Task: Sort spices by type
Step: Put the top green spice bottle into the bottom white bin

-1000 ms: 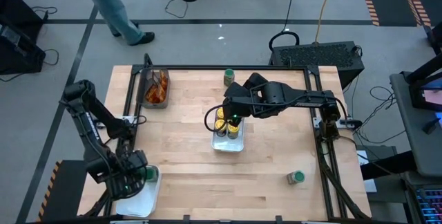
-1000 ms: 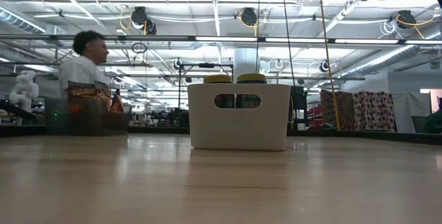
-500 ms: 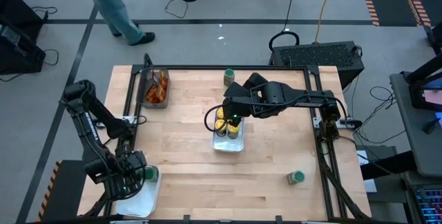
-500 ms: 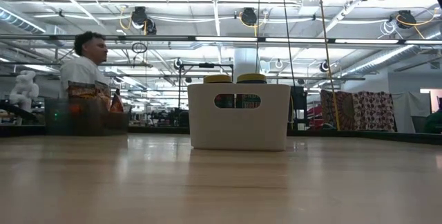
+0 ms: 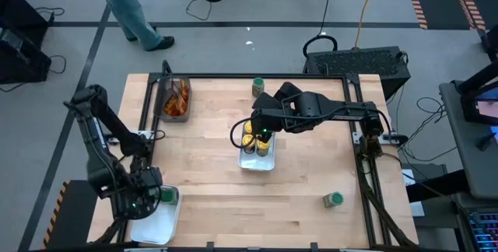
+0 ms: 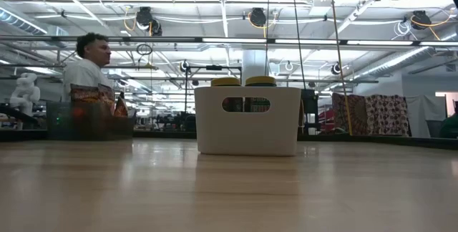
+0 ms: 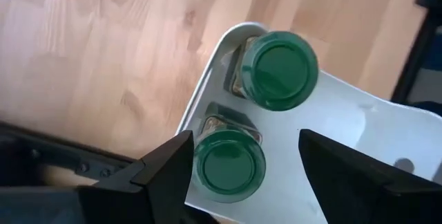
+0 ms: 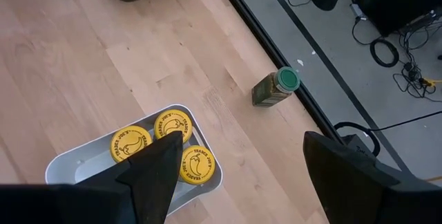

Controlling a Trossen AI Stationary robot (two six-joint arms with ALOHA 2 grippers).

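my left pincer (image 7: 242, 175) has just let go: its fingers now stand spread on either side of a green-lidded jar (image 7: 229, 164) that sits free in the white tray (image 5: 156, 222) at the lower left of the high view, beside a second green jar (image 7: 278, 69). that one looks sorted. my right pincer (image 5: 261, 134) hangs spread above the middle tray (image 5: 257, 162) of yellow-lidded jars (image 8: 174, 126). two green jars wait outside: top centre (image 5: 257, 87) and lower right (image 5: 334, 199).

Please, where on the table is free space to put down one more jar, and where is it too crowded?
Free: the wide bare wood between the center tray and the green-lid jar near the right corner, and the wood between the dark bin and the corner tray. Crowded: the center tray, where the right hand hovers, and the corner tray's jar end under the left hand.
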